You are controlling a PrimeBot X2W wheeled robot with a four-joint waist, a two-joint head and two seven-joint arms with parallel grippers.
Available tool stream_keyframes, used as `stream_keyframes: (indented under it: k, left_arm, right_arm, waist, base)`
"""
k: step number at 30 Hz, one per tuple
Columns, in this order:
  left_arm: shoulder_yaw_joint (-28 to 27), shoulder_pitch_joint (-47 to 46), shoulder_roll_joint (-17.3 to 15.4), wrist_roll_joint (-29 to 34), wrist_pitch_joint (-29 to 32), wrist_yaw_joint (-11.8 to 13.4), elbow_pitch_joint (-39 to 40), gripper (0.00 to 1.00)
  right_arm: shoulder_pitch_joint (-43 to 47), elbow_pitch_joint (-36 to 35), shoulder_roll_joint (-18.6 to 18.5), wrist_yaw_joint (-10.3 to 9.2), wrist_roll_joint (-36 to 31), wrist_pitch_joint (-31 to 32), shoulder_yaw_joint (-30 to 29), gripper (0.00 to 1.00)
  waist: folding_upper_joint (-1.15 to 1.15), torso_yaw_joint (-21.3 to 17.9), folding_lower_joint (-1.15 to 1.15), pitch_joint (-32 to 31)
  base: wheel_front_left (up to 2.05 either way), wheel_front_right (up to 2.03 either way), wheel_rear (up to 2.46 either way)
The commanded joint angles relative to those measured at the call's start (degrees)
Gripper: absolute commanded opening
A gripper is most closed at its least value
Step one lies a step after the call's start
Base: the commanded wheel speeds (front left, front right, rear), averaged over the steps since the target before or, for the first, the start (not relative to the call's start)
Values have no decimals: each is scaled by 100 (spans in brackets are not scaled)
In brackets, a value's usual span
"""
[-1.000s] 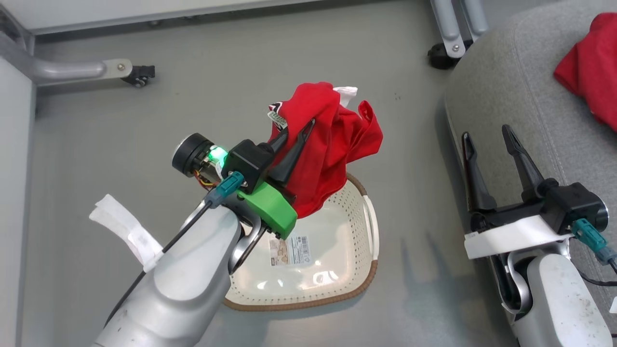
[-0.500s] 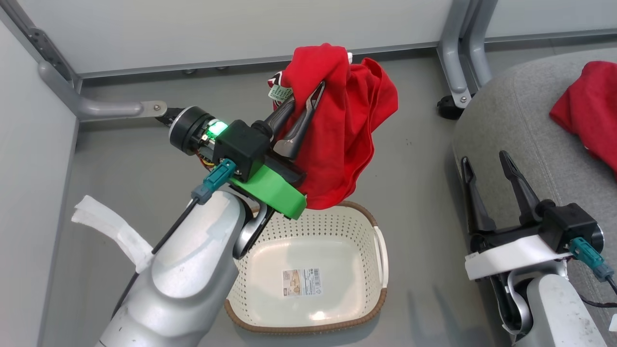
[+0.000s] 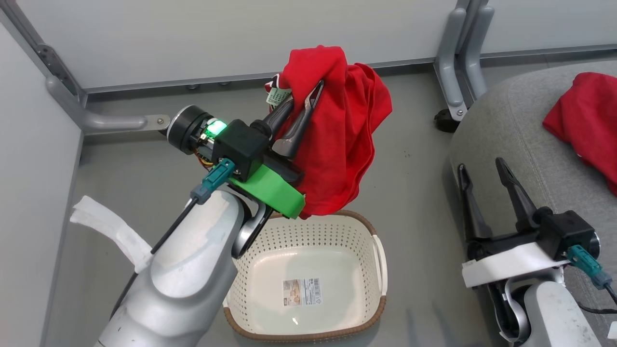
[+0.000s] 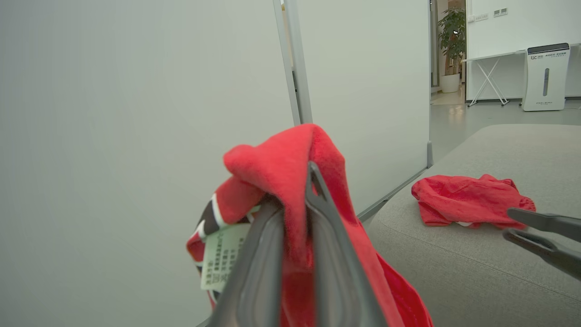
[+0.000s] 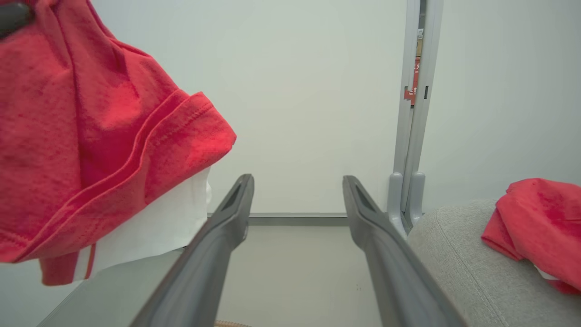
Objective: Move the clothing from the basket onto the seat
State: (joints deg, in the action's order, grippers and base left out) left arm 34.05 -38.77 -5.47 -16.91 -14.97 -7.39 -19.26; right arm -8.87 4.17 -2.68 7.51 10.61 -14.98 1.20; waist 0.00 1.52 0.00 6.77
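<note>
At your far left, smooth pale partition panels [image 3: 193,38] meet a matte grey floor [image 3: 130,178]. The left gripper [image 3: 304,94] is raised over that floor, and its two long, dark, tapered fingers [image 4: 331,254] are pressed together on a fold of the held garment [image 3: 347,140]. In the left wrist view, the soft red knit bunches over the tips. A white-and-navy striped trim [image 4: 209,215] and a small white printed tag [image 4: 222,259] sit just beside them. The rest of the fabric hangs in loose, heavy folds. Its lowest fold overlaps the far rim of the basket [image 3: 308,335] in the head view, and you cannot tell whether they touch. The basket stands on the floor. It is a rounded rectangle of cream perforated plastic with a brown woven-look rim and a white side handle, and a printed sticker [image 3: 302,291] lies on its glossy bottom. Further right, the right gripper [image 3: 481,165] has its fingers spread wide, and the pale wall shows between them in the right wrist view. It stands just beside the rounded edge of the seat [image 3: 520,125], which is grey, coarse-woven upholstery with a stitched seam. At the far right, the second garment [image 3: 585,120] lies crumpled on the seat, red and soft, well apart from the right gripper.
</note>
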Motion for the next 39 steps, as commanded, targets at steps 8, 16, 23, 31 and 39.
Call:
stream_keyframes:
  k: [8, 16, 23, 31, 39]
  left_arm:
    - [9, 111, 13, 67, -33, -15, 3, 0]
    - [89, 144, 72, 124, -32, -17, 60, 0]
    - [240, 169, 156, 125, -32, -18, 134, 0]
    - [502, 102, 226, 49, -33, -12, 361, 0]
    - [720, 52, 255, -10, -32, -12, 646, 0]
  right_arm:
    - [-187, -260, -16, -4, 88, -6, 524, 100]
    - [-417, -354, -16, -4, 307, -6, 1131, 100]
    - [-635, 2, -16, -4, 446, -6, 1356, 100]
    - [-792, 677, -17, -4, 580, -6, 1405, 100]
    - [-881, 1081, -17, -4, 848, -6, 1482, 100]
  waist:
    - [0, -13, 0, -15]
    - [0, 26, 0, 41]
    - [0, 125, 0, 84]
    - [0, 332, 0, 245]
    - [0, 486, 0, 430]
  base:
    - [0, 0, 0]
    - [0, 0, 0]
    - [0, 0, 0]
    - [0, 0, 0]
    - [0, 0, 0]
